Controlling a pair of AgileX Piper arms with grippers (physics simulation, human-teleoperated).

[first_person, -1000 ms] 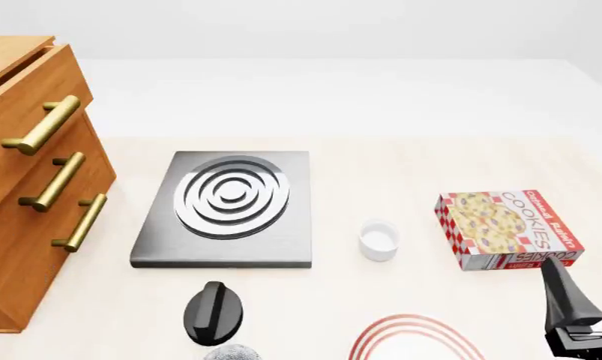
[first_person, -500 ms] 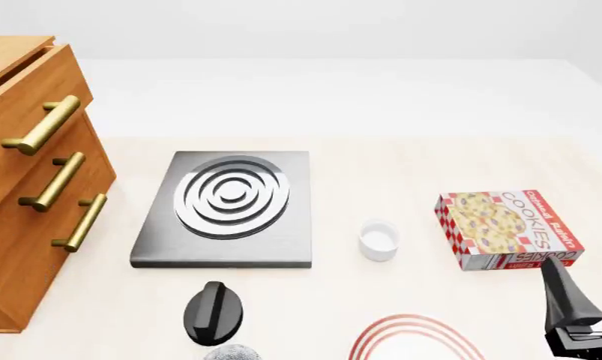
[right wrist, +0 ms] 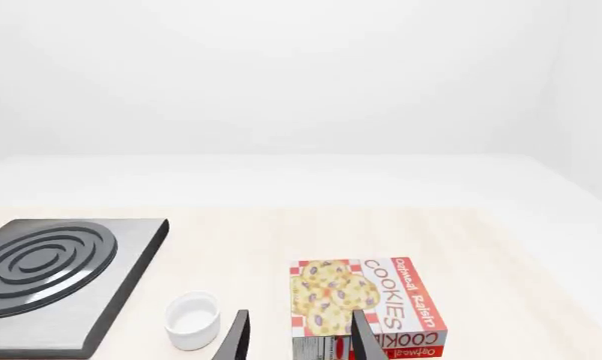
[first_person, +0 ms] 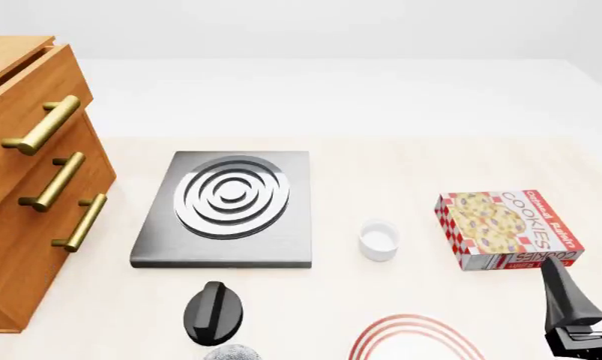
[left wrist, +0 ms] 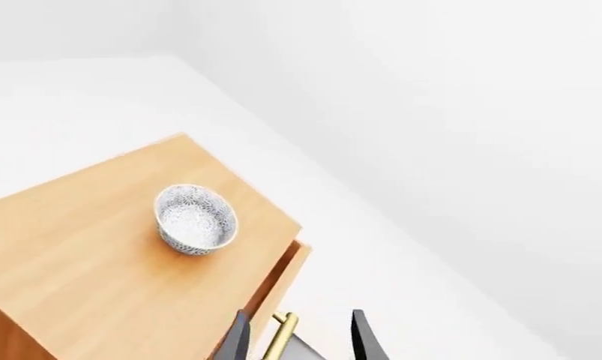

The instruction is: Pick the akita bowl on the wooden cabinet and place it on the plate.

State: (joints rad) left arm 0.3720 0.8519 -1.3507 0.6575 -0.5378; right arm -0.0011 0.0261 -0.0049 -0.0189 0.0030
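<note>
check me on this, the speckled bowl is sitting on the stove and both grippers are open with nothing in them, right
Not quite. The akita bowl sits on top of the wooden cabinet, not on the stove, as the left wrist view shows. The rest holds: the left gripper and right gripper are both open with nothing held.

Even, bright, diffuse lighting in all three views; no single source evident. Renders sharp throughout, no blur, no edge distortion. Shadows faint: thin soft band under the stove [first_person: 226, 210] edge nearest the camera. Stove's silver rings carry bright reflections; brass handles [first_person: 43, 124] on the wooden cabinet [first_person: 21, 187] show mild sheen. Background walls nearly washed out white.
</note>
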